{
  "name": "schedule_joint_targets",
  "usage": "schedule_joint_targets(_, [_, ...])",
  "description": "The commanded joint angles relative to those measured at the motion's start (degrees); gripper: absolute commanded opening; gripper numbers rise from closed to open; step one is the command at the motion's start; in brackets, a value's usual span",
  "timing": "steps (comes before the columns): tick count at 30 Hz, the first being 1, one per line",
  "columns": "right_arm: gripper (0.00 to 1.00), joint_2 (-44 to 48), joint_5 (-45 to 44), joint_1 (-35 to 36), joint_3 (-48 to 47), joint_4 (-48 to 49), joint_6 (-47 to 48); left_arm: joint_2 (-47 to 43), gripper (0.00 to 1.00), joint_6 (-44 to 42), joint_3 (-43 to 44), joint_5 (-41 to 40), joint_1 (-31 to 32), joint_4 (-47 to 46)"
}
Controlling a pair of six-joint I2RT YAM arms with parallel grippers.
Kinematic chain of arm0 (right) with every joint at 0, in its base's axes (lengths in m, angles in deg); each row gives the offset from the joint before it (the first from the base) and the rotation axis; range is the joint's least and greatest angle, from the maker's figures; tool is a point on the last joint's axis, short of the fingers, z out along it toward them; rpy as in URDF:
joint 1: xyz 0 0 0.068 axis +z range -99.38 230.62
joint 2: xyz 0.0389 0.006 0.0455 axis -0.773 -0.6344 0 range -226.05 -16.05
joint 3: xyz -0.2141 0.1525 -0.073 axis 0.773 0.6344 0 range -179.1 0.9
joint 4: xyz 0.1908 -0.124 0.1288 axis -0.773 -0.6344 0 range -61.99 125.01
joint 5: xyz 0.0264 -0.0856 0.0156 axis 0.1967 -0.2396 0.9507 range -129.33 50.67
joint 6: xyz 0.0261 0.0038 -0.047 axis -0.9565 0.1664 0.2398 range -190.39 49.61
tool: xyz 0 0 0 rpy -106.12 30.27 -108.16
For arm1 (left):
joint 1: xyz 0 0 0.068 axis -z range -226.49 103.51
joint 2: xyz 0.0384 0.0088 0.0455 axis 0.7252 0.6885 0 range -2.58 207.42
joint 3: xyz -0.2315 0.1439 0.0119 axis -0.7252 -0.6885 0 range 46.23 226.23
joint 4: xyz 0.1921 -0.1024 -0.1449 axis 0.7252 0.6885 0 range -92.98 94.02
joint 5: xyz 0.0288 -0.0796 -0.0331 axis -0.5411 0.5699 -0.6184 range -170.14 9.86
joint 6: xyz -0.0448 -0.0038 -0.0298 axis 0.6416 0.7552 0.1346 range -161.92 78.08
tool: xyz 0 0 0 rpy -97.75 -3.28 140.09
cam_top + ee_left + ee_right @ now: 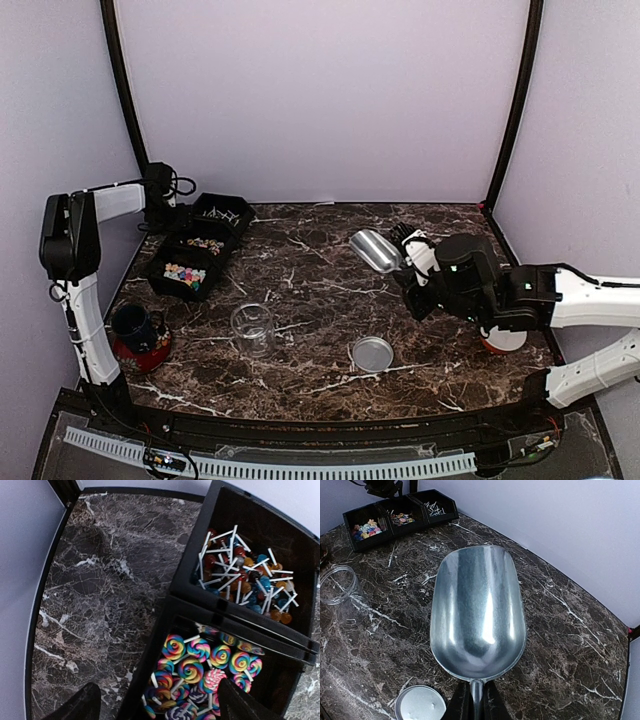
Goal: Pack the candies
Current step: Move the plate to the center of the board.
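— What's the surface (320, 300) like?
— Dark brown marble with white veins and a black rim.
— And behind it?
— A plain pale lilac wall (320, 100), with the same colour on both sides. Two black posts (124, 90) rise from the back corners, leaning slightly outward.
— The light?
— Soft and even.

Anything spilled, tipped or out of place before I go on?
Nothing stands out. The clear glass jar stands upright, its round silver lid lies flat apart from it, no sweets lie outside the black plastic bins, and the shiny metal scoop in the right gripper is empty.
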Motion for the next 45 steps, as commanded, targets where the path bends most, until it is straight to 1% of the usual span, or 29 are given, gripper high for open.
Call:
schedule_joint_targets(1, [0.00,0.83,0.25,-0.49,0.60,1.81,-0.98,2.54,0.81,-2.31,2.66,-1.05,-1.79,2.34])
schedule_joint_targets(4, [0.00,0.32,0.11,-0.49,0.56,1.95,-1.05,3.79,0.72,-2.86,2.75,0.06,-2.16,1.70])
schedule_joint_targets(10, [0.00,-1.62,0.78,-0.51,-1.37,0.57,-0.90,4.07,0.53,-3.26,2.05,6.59,-2.17,0.84])
schedule_joint_targets(16, [0.00,-2.70,1.30,-0.49,-3.55,-0.58,-0.39,3.98,0.38,-2.97,1.88,13.15,-1.88,0.75])
schedule_joint_targets(20, [0.00,-3.24,2.49,-0.49,-5.25,-1.61,-0.12,4.07,0.36,-3.61,1.46,12.49,-0.12,1.29])
schedule_joint_targets(25, [0.00,-4.67,5.10,-0.49,-9.46,-4.69,0.05,3.98,0.31,-4.79,2.30,10.71,4.01,2.75])
schedule_joint_targets(29, [0.00,-6.54,4.66,-0.58,-12.96,-7.90,0.11,3.52,0.27,-4.95,2.62,10.34,7.17,3.77])
schedule_joint_targets(32, [0.00,-7.86,4.23,-0.94,-14.98,-9.62,0.02,3.13,0.21,-4.54,2.08,12.07,8.58,3.51])
schedule_joint_targets(34, [0.00,-8.47,4.41,-1.16,-15.89,-9.97,-0.03,2.95,0.14,-4.57,1.71,12.86,9.21,3.31])
schedule_joint_targets(37, [0.00,-9.19,5.29,-1.51,-17.13,-10.31,-0.10,2.92,0.09,-5.10,1.45,12.89,10.41,2.98])
schedule_joint_targets(41, [0.00,-9.99,6.42,-1.97,-18.35,-10.53,0.25,3.01,0.06,-5.50,0.60,14.27,11.53,1.76])
schedule_joint_targets(44, [0.00,-11.27,7.06,-2.10,-18.78,-11.45,1.17,3.23,0.06,-5.80,0.38,16.26,12.48,1.01])
schedule_joint_targets(45, [0.00,-11.69,7.47,-2.17,-20.42,-11.99,1.59,3.33,0.06,-5.89,0.42,16.78,12.95,0.75])
